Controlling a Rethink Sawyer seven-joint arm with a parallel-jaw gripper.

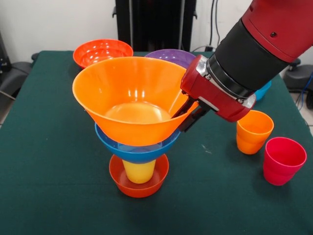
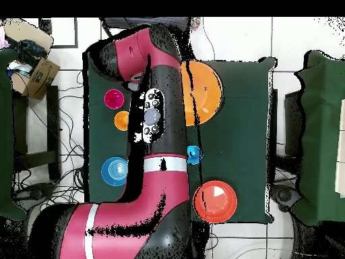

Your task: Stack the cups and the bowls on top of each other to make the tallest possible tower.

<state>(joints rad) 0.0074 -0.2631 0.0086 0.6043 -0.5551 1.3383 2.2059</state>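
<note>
Inside red-orange bowl (image 1: 139,182): yellow cup (image 1: 139,171)

Five bowls are counted in the front view: the large light orange bowl (image 1: 129,98), the blue bowl (image 1: 138,151) under it, the small red-orange bowl (image 1: 139,182) at the bottom, a red-orange bowl (image 1: 102,52) and a purple bowl (image 1: 172,56) behind. Three cups are counted: one yellow cup (image 1: 139,171), one orange cup (image 1: 253,131), one pinkish red cup (image 1: 283,159). One more bowl, small and teal-blue, is partly hidden behind the arm.
</note>
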